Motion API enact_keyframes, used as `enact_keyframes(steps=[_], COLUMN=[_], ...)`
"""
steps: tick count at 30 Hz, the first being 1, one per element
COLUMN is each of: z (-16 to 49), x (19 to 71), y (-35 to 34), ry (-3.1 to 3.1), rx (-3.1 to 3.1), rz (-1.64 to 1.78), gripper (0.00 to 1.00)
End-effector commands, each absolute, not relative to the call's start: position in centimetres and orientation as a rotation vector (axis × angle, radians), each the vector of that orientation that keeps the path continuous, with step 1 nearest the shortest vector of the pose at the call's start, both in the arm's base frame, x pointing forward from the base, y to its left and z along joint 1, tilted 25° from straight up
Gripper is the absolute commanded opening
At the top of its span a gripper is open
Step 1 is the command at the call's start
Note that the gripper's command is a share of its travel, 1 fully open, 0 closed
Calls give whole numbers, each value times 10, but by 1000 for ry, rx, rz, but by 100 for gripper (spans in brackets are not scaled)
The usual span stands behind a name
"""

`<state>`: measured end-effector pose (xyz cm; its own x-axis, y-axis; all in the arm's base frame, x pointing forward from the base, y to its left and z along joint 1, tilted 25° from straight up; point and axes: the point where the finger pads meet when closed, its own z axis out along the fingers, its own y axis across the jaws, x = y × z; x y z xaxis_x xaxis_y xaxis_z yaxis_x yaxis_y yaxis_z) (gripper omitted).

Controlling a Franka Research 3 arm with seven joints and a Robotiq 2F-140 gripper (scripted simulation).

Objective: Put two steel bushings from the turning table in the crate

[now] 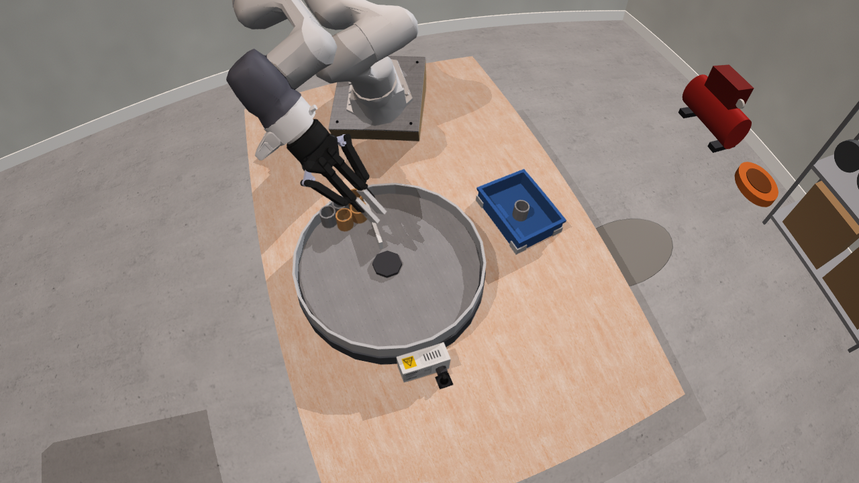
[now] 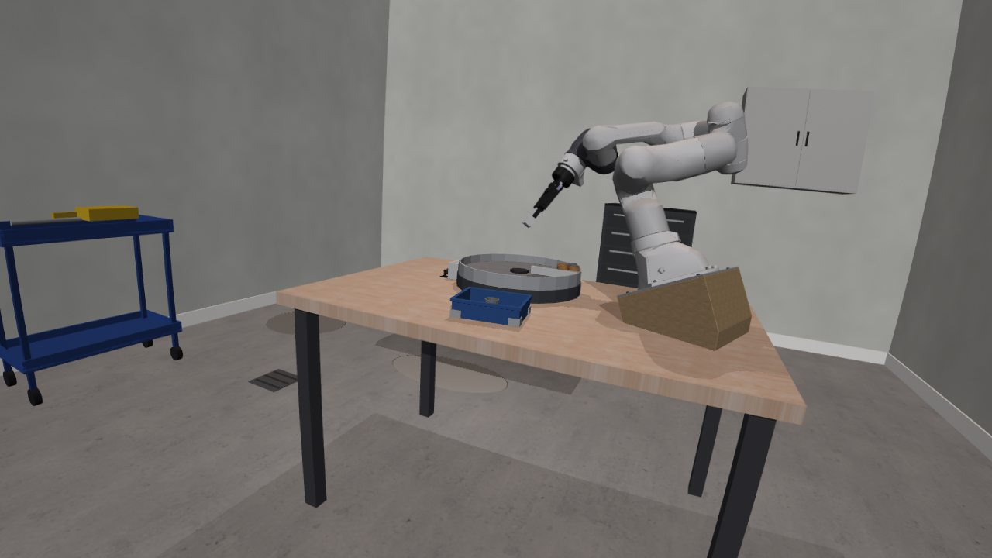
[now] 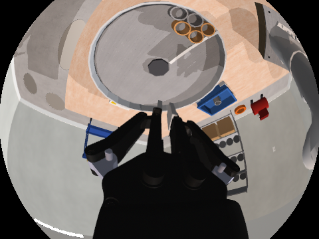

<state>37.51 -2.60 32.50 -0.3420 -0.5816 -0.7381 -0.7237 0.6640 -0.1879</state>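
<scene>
One steel ring point(image 1: 520, 214) point(image 2: 491, 300) point(image 3: 217, 102) is seen upright inside the blue crate point(image 1: 540, 235) point(image 2: 485, 311) point(image 3: 226, 99), which is set on the wooden table point(image 1: 570, 312) point(image 2: 388, 291) point(image 3: 246, 56) near the round turning table point(image 1: 300, 264) point(image 2: 516, 280) point(image 3: 92, 63). Two more steel rings point(image 1: 327, 222) point(image 3: 182, 17) are held within the turning table's rim, grouped with three copper-colored rings point(image 1: 343, 221) point(image 3: 182, 28) on one side of a pale divider point(image 1: 377, 232) point(image 2: 555, 271) point(image 3: 193, 49). The second crate place asked for is left unfilled. The pincer point(image 1: 380, 217) point(image 2: 528, 223) point(image 3: 164, 107) is nearly closed, with a narrow gap between its fingers and nothing gripped. It is held slanted in the air above the turning table, well apart from the crate, by the pale arm point(image 1: 372, 35) point(image 2: 673, 156) point(image 3: 304, 76). A dark hub point(image 1: 386, 264) point(image 2: 518, 270) point(image 3: 158, 68) is fixed at the turning table's middle. Beside the rim, a white box point(image 1: 423, 362) point(image 2: 452, 269) is marked with a yellow warning label point(image 1: 409, 362).
</scene>
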Motion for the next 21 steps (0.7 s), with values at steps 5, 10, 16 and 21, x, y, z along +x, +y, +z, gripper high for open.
enact_keyframes(steps=[5,10,16,21], z=[352,365,380,391], x=[390,399,409,417], y=[-25,-27,-31,-36], ry=[2069,2063,2052,2041], rx=[-743,-624,-479,-367], rz=[364,432,510,567], gripper=[10,10,10,10])
